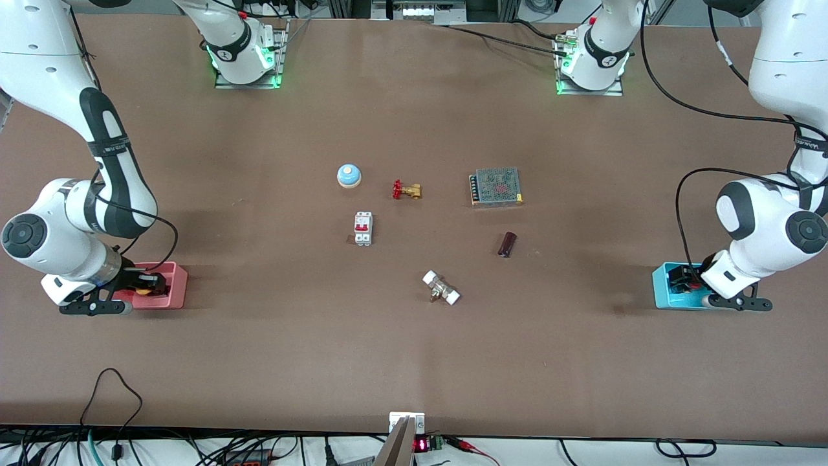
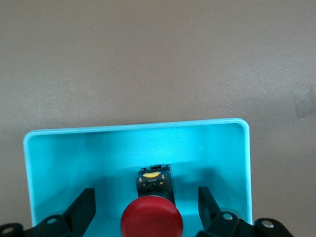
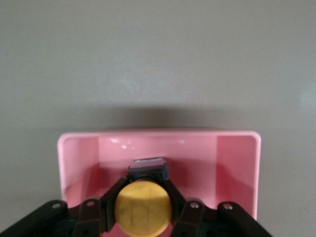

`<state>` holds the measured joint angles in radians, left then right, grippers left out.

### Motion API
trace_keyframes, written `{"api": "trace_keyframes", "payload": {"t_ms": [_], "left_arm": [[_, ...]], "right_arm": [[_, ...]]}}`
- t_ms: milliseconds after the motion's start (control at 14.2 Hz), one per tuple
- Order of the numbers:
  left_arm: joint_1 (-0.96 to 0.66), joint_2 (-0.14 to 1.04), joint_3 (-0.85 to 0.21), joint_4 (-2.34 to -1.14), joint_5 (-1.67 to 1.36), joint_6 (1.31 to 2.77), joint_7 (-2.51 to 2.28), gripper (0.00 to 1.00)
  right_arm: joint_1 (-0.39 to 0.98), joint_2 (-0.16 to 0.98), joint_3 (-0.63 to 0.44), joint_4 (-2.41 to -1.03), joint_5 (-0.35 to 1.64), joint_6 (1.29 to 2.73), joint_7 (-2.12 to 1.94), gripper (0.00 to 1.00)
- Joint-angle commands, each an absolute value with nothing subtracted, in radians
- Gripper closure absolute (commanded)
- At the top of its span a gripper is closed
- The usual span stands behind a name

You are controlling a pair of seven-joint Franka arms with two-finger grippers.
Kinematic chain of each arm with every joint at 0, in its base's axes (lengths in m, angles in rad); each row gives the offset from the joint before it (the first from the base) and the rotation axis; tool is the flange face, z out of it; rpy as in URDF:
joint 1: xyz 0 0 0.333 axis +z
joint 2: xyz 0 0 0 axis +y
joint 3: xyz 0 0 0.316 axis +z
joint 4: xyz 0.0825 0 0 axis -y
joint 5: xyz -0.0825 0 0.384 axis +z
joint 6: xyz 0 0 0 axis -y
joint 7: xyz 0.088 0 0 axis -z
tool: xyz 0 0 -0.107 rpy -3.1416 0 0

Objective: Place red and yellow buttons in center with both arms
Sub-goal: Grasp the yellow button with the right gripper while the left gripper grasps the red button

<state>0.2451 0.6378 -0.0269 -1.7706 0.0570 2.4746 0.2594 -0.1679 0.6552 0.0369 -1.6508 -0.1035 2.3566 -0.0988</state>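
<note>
The red button (image 2: 152, 224) stands on its black body in the cyan bin (image 2: 133, 148) at the left arm's end of the table. My left gripper (image 2: 146, 197) is open inside the bin, with a finger on each side of the red cap and apart from it. In the front view this gripper (image 1: 686, 279) is in the cyan bin (image 1: 661, 288). My right gripper (image 3: 144, 186) is shut on the yellow button (image 3: 143, 207) inside the pink bin (image 3: 158, 134). In the front view it (image 1: 145, 285) is in that bin (image 1: 176, 288). The table's center (image 1: 433, 239) is bare brown.
Around the center lie a blue bell (image 1: 348, 175), a brass valve with a red handle (image 1: 407, 190), a mesh-topped power supply (image 1: 496, 187), a white and red breaker (image 1: 363, 228), a dark red cylinder (image 1: 507, 244) and a white-ended fitting (image 1: 441, 288).
</note>
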Motion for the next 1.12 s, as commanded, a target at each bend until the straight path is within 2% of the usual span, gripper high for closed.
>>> {"api": "trace_keyframes", "payload": {"t_ms": [0, 211, 421, 632, 702, 912, 1053], "left_arm": [[0.252, 0.65, -0.034, -1.763, 0.052, 2.483, 0.262, 0.21], [0.25, 0.65, -0.034, -1.758, 0.052, 2.482, 0.262, 0.53], [0.25, 0.644, -0.034, -1.752, 0.052, 2.47, 0.265, 0.77], [0.252, 0.606, -0.034, -1.752, 0.054, 2.447, 0.267, 0.79], [0.25, 0.576, -0.032, -1.746, 0.055, 2.398, 0.267, 0.79], [0.249, 0.509, -0.035, -1.633, 0.055, 2.135, 0.264, 0.78], [0.236, 0.459, -0.044, -1.608, 0.055, 1.995, 0.253, 0.78]], "right_arm": [[-0.178, 0.539, 0.081, -1.652, -0.107, 2.176, -0.115, 0.68], [-0.169, 0.428, 0.145, -1.654, -0.101, 2.01, -0.077, 0.68], [-0.109, 0.417, 0.207, -1.666, -0.098, 1.986, 0.116, 0.68], [0.001, 0.455, 0.21, -1.678, -0.098, 2.028, 0.257, 0.68], [0.029, 0.477, 0.21, -1.684, -0.098, 2.052, 0.285, 0.68], [0.048, 0.518, 0.21, -1.712, -0.1, 2.132, 0.296, 0.68], [0.07, 0.544, 0.21, -1.726, -0.098, 2.187, 0.296, 0.68]]}}
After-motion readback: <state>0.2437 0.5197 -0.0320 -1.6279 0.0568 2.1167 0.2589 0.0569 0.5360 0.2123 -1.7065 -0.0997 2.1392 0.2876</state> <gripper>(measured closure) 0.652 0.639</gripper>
